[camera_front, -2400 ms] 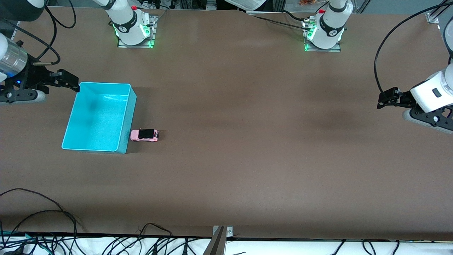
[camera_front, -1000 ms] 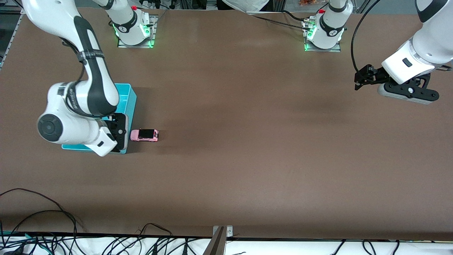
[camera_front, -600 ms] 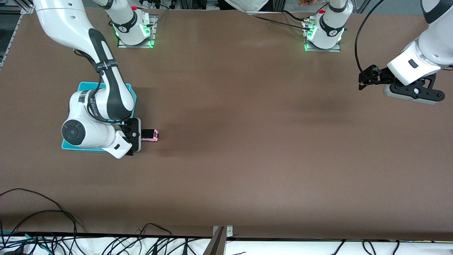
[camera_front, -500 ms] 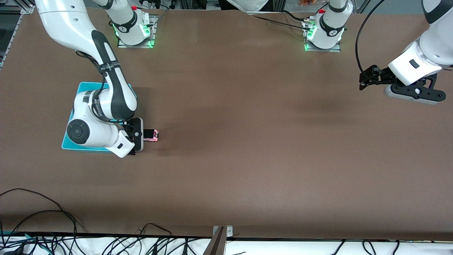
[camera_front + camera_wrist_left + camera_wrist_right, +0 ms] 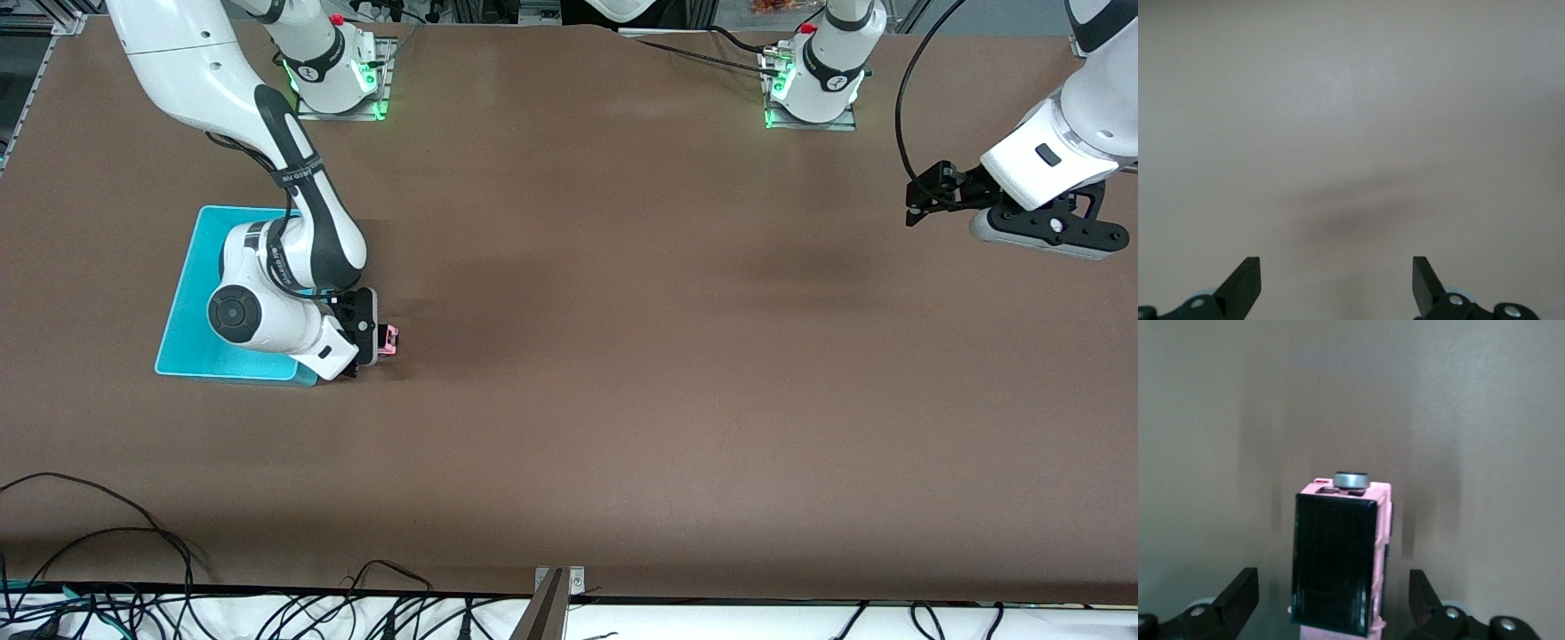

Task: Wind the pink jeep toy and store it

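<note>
**Positioning to grasp the pink jeep toy**

Front view: the right gripper [image 5: 373, 342] is over the small pale-pink, black-roofed jeep toy [image 5: 388, 339], which sits on the brown table [image 5: 622, 356] beside the turquoise plastic bin [image 5: 191, 302]. The left gripper [image 5: 920, 197] waits open.

Right wrist view: open fingers [image 5: 1238, 593] flank the toy [image 5: 1338, 567]; centre them on its sides before closing.
</note>
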Robot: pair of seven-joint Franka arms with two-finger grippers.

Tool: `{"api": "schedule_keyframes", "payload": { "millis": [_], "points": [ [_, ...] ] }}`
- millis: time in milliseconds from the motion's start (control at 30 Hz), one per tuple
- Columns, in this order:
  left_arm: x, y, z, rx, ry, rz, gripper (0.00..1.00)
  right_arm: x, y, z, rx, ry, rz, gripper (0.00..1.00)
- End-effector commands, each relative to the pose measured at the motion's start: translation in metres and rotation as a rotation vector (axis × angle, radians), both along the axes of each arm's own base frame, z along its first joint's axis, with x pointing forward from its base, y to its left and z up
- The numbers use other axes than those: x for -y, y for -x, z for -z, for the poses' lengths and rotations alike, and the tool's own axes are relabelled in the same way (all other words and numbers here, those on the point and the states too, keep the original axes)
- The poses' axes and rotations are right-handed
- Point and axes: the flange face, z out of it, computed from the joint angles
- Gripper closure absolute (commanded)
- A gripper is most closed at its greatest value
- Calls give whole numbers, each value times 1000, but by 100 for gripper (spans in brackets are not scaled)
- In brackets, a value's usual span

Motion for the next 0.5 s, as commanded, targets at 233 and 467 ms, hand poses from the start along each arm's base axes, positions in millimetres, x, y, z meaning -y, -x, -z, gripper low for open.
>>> {"api": "schedule_keyframes", "payload": {
  "millis": [233, 467],
  "points": [
    [7, 6, -10, -5, -4, 26, 0, -7, 14, -10, 40, -30, -45, 81],
    [7, 7, -12, -1, -4, 29, 0, -9, 6, -30, 76, -40, -45, 85]
  ]
}}
